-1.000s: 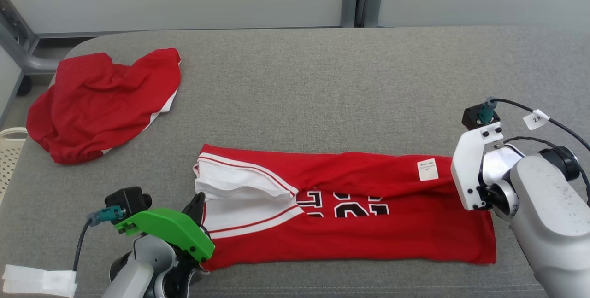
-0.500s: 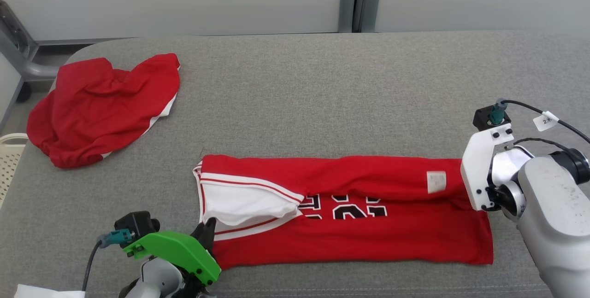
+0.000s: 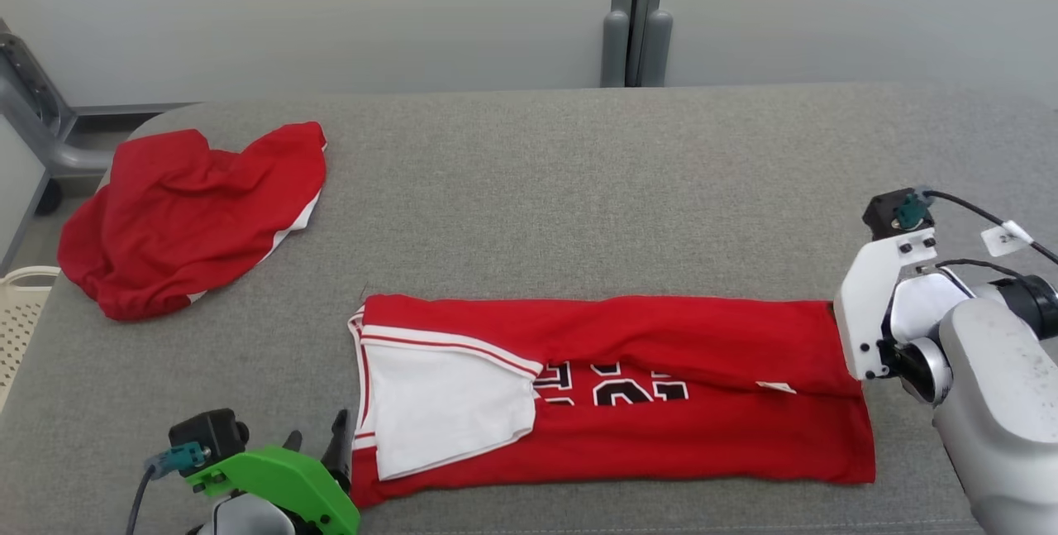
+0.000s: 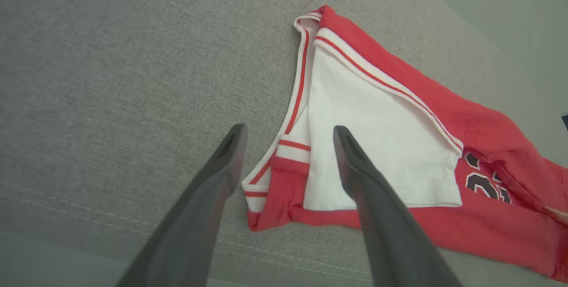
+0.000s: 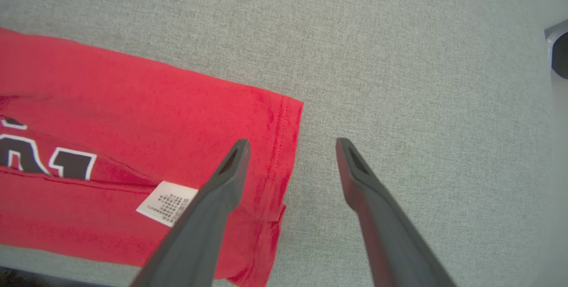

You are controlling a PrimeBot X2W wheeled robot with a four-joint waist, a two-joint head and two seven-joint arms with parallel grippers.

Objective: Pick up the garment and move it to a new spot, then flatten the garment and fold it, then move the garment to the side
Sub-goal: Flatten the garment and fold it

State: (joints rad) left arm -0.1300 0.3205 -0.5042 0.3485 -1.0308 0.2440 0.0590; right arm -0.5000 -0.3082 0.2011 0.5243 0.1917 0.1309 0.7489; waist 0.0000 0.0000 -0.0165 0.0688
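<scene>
Two red garments are sitting on the gray, felt-like tabletop [image 3: 579, 188]. At ten o'clock in the head view, a crumpled red one [image 3: 190, 217] is bunching into a soft heap. The jersey [image 3: 661, 427], folded into a long flat band of smooth red knit with a white panel and striped trim, is lying around six o'clock. The left gripper [image 4: 289, 129] is hovering at seven o'clock, tilted down, fingers spread wide over the jersey's striped corner, pinching nothing. The right gripper [image 5: 293, 143] is angling in from four o'clock, fingers likewise spread over the hem. Black, white-outlined numerals [image 3: 612, 382] are hiding half under a fold, and the white tag [image 5: 166, 202] is showing print too tiny to read.
</scene>
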